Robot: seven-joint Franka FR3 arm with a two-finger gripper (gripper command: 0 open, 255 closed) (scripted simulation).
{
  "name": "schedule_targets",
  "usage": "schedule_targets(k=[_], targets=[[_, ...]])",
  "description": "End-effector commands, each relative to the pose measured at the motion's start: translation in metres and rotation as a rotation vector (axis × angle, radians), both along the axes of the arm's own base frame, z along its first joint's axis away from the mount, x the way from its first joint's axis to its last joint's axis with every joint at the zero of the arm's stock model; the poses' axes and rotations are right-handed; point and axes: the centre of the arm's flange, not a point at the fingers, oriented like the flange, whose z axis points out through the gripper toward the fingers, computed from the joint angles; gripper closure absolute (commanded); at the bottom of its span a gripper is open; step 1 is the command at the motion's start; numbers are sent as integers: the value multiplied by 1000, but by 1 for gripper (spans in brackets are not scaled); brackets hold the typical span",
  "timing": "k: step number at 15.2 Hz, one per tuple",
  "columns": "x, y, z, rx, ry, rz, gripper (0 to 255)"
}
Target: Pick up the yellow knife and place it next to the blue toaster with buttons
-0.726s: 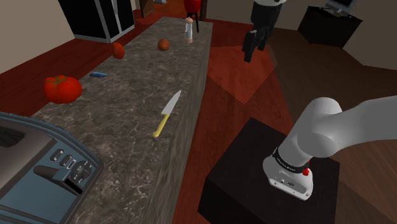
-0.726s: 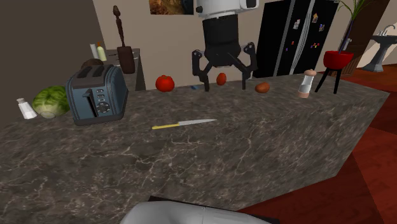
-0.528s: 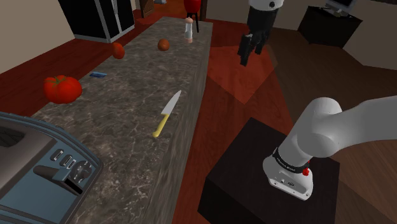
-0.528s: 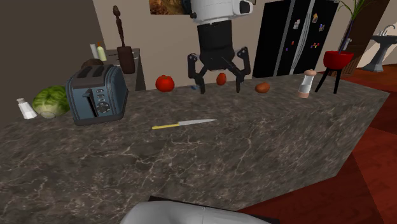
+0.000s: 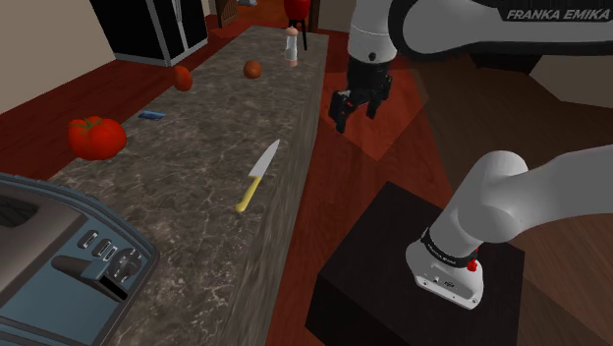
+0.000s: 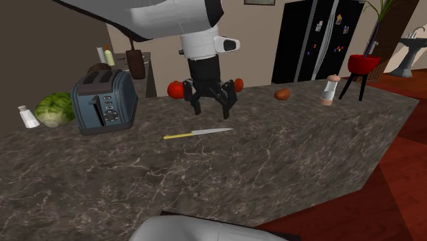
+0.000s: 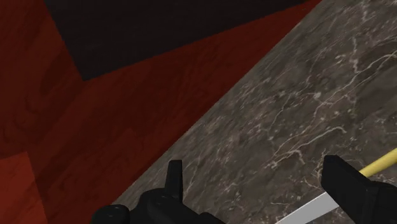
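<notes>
The knife (image 5: 257, 177) lies flat on the dark marble counter (image 5: 196, 197), yellow handle toward the toaster and pale blade pointing away. In the second exterior view the knife (image 6: 197, 133) lies to the right of the blue-grey toaster with buttons (image 6: 104, 101), well apart from it. The toaster (image 5: 69, 256) fills the shoulder view's lower left. My gripper (image 5: 356, 110) hangs open above the counter's edge, beyond the blade tip. It (image 6: 213, 107) hovers well above the knife, touching nothing. In the wrist view the gripper (image 7: 257, 191) has the blade (image 7: 312, 210) beside one finger (image 7: 347, 184).
A red tomato (image 5: 96, 137), two small reddish fruits (image 5: 252, 69), a small blue thing (image 5: 150, 115) and a shaker (image 5: 291, 46) sit farther along the counter. A green cabbage (image 6: 55, 108) and a white shaker (image 6: 28, 117) stand beside the toaster. Red wood floor (image 5: 373, 138) lies beside the counter.
The arm has swung down and toward the shoulder view's left, bringing the open gripper from high over the floor to the counter edge near the knife. The knife has not moved.
</notes>
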Motion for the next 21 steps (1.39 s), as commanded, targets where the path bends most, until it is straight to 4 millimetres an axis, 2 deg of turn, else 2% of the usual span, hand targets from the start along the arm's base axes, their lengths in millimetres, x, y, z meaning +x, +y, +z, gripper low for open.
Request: schedule_targets(k=[1,11,21], targets=[[11,16,-18,8,-19,-60,0],[76,90,-97,42,-105,-339,0],[165,144,-168,77,-191,-617,0]])
